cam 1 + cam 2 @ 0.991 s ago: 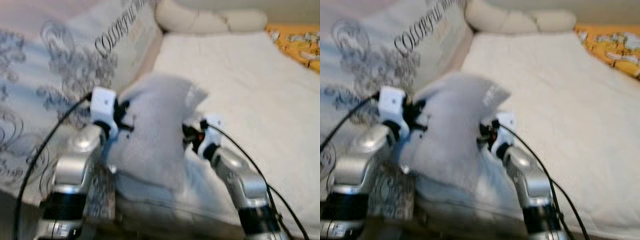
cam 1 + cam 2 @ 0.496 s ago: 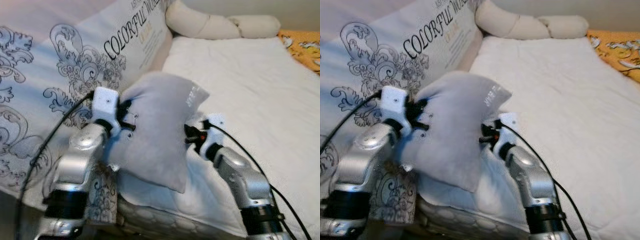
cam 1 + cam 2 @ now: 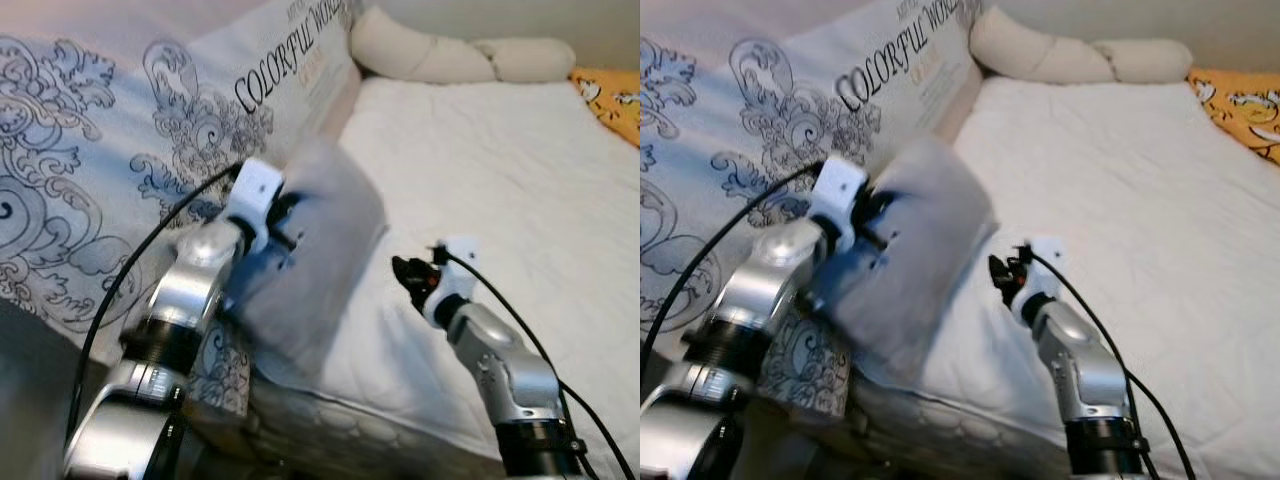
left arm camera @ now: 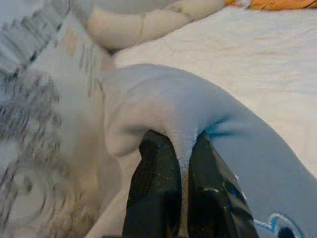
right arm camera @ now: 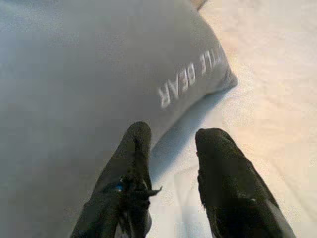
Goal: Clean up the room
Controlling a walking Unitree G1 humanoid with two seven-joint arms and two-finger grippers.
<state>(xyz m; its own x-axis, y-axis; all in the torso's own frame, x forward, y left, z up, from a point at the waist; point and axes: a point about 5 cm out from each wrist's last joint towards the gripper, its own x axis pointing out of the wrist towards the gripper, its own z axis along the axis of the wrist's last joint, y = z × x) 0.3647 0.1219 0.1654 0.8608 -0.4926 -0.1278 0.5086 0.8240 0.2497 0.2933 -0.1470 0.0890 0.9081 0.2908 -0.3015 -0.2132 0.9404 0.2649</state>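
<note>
A small grey pillow (image 3: pixel 318 250) with white lettering (image 5: pixel 190 79) hangs over the near left corner of the white bed (image 3: pixel 500 190). My left gripper (image 4: pixel 181 161) is shut on a fold of the grey pillow's fabric, its wrist at the pillow's left side. My right gripper (image 5: pixel 171 141) is open just to the right of the pillow, above the sheet, with nothing between its fingers (image 5: pixel 134 148). In the left eye view the right gripper (image 3: pixel 408 275) sits apart from the pillow's edge.
A large white pillow printed with grey scrolls and "COLORFUL WORLD" (image 3: pixel 150 150) leans along the left side of the bed. A cream bolster (image 3: pixel 450 58) lies at the head. An orange patterned cloth (image 3: pixel 615 95) shows at the far right.
My right gripper has let go of the grey pillow and drawn away to the right. My left gripper has moved a little, still holding the pillow. The camera has shifted.
</note>
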